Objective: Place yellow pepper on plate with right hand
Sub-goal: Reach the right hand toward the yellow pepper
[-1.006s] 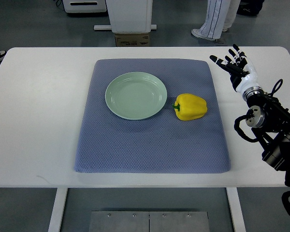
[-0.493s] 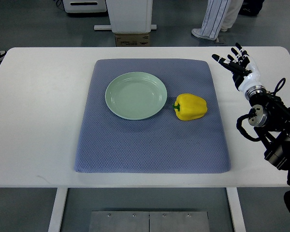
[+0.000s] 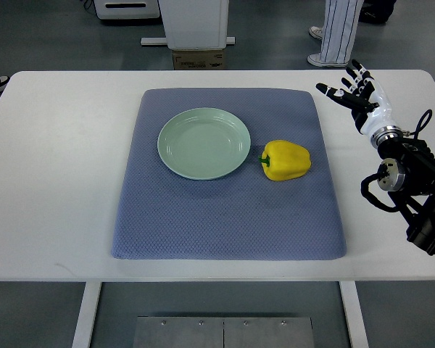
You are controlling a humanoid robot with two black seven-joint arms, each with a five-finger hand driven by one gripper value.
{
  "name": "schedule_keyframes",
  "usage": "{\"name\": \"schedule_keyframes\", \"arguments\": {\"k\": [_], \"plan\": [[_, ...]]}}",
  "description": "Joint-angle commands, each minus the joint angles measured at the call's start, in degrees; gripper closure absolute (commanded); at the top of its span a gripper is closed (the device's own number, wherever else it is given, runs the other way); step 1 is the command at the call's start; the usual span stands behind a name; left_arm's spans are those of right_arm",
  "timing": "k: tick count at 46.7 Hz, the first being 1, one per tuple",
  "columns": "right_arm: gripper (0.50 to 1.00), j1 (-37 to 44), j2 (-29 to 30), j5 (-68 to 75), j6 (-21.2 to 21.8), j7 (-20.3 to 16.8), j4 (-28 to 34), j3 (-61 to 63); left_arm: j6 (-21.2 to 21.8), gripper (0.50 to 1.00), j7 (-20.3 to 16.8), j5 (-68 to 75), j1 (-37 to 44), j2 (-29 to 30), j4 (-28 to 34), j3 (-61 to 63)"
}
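A yellow pepper with a green stem lies on its side on the blue-grey mat, just right of the pale green plate. The plate has nothing on it. My right hand hovers over the white table at the far right, beyond the mat's right edge and well up and right of the pepper. Its fingers are spread and hold nothing. The arm runs down along the picture's right edge.
The white table extends around the mat on all sides. A person's legs stand on the floor past the table's far edge, beside a white pedestal with a cardboard box.
My right hand and arm have drifted slightly right and up, away from the mat. The person behind the table has stepped to the right. Pepper and plate have not moved.
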Motion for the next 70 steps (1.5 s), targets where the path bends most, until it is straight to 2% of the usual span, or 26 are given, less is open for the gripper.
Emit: {"name": "schedule_keyframes", "arguments": {"k": [1, 12, 20, 26, 35, 54, 70], "plan": [[0.5, 0.08, -1.9, -0.24, 0.88, 0.94, 2.27, -2.75, -0.01, 0.5, 0.0, 0.0, 0.0, 0.0, 0.01, 0.0], [0.5, 1.49, -7.09, -9.28, 6.86, 4.89, 5.88, -7.06, -0.01, 0.5, 0.0, 0.0, 0.0, 0.0, 0.01, 0.0], [0.505, 2.63, -9.02, -17.55, 7.74, 8.49, 6.23, -10.75, -0.01, 0.5, 0.0, 0.0, 0.0, 0.0, 0.01, 0.0], [0.509, 4.74, -12.27, -19.58, 9.41, 11.31, 8.08, -17.77, -0.01, 0.5, 0.0, 0.0, 0.0, 0.0, 0.01, 0.0], [0.511, 8.87, -15.35, -21.68, 9.5, 14.03, 10.01, -29.03, -0.01, 0.5, 0.0, 0.0, 0.0, 0.0, 0.01, 0.0], [0.513, 15.29, -16.85, -24.06, 9.5, 14.56, 11.68, -45.9, -0.01, 0.5, 0.0, 0.0, 0.0, 0.0, 0.01, 0.0], [0.527, 16.61, -15.97, -24.59, 8.89, 13.86, 11.33, -49.87, -0.01, 0.5, 0.0, 0.0, 0.0, 0.0, -0.08, 0.0]]}}
